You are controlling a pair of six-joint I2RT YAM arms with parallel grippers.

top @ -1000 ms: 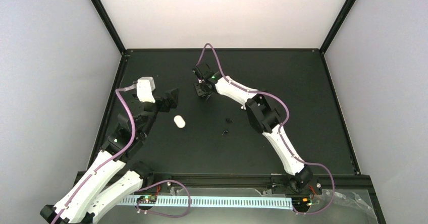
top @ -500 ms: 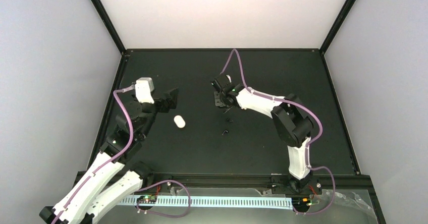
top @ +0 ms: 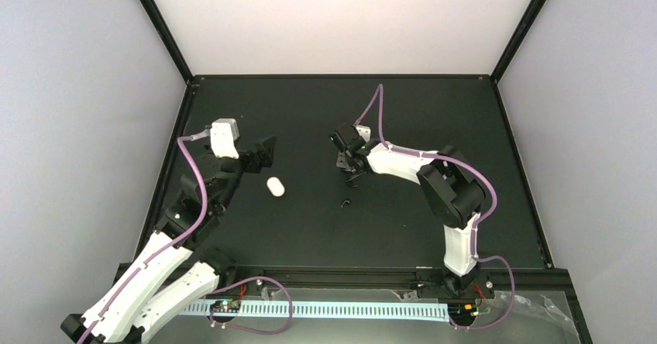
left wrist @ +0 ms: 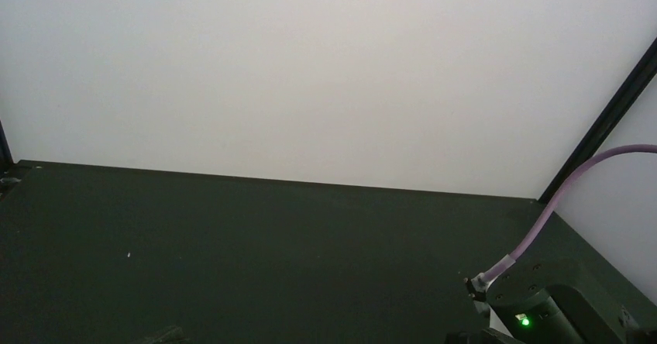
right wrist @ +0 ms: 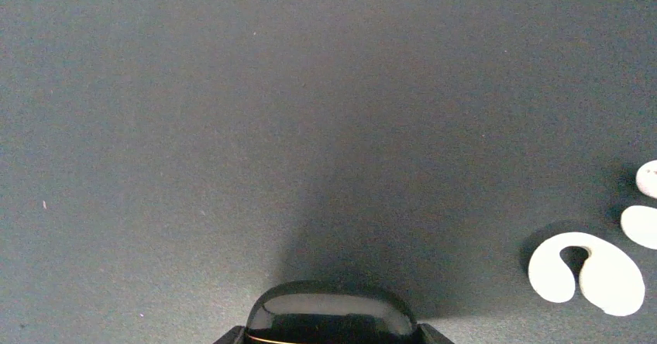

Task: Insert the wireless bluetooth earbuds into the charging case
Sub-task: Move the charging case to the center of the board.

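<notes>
Dark surface (top: pixel 434 119), right pincer (top: pixel 348 164) low over it, half-closed, seemingly gripping a glossy black charging case (right wrist: pixel 331 313), white earbuds (right wrist: pixel 586 273) lying near it, black earbud (top: pixel 345 202) apart, left pincer (top: pixel 265 150) wide open, empty, near white case (top: pixel 275 187).

Mat open at the far and right sides, crowded near the middle

The matte black table mat (top: pixel 434 104) lies bare along its far strip and right part, hemmed by pale panel walls (top: pixel 341 18) and black frame posts (top: pixel 159 26). Near the middle, a white pebble-shaped case (top: pixel 275 187) lies just beside the wide-spread left gripper (top: pixel 267 152). The right gripper (top: pixel 348 163), clamped on a glossy black rounded case (right wrist: pixel 331 313), hangs close over the mat, with a tiny black earbud (top: pixel 345 202) near it on the near side. At the right edge of its wrist view lie white curved earbuds (right wrist: pixel 586 273).
</notes>
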